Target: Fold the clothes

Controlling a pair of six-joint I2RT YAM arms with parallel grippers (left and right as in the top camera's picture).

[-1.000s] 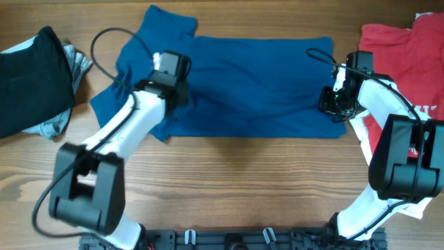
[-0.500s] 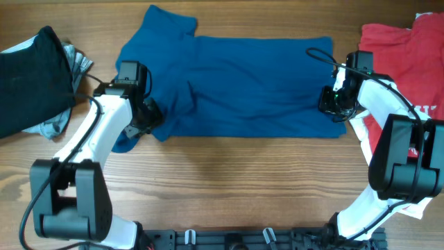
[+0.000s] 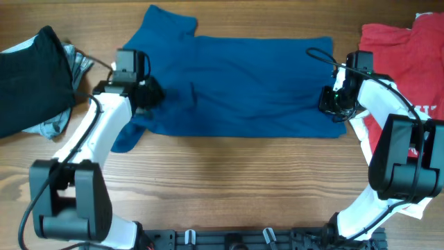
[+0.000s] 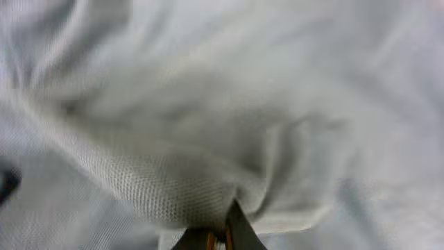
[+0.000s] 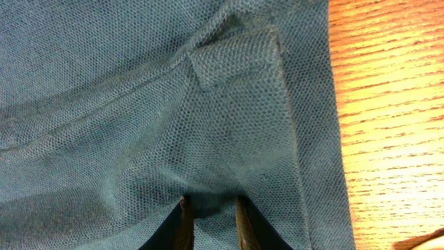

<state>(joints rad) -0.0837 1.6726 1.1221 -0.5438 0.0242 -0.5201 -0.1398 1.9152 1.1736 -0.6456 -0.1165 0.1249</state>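
Note:
The deep-blue shirt [image 3: 243,90] lies spread across the middle of the table. My left gripper [image 3: 144,96] sits on the shirt's left side by the sleeve. In the left wrist view this gripper [image 4: 220,232] is shut, pinching a raised fold of washed-out fabric [image 4: 208,139]. My right gripper [image 3: 331,104] rests at the shirt's right edge. In the right wrist view the gripper [image 5: 211,215] is partly open on the blue knit [image 5: 139,104] near the hem. A red T-shirt [image 3: 395,48] lies at the far right. Black [image 3: 31,76] and grey [image 3: 66,119] garments lie at the far left.
Bare wooden table [image 3: 243,187] runs along the front, below the blue shirt. Wood [image 5: 388,104] also shows just right of the hem. The right arm's lower links cross the red T-shirt. A black cable [image 3: 97,52] loops above the left arm.
My left gripper moved left from the shirt's upper body to the sleeve area, then closed on a fold of fabric. The right gripper has not moved.

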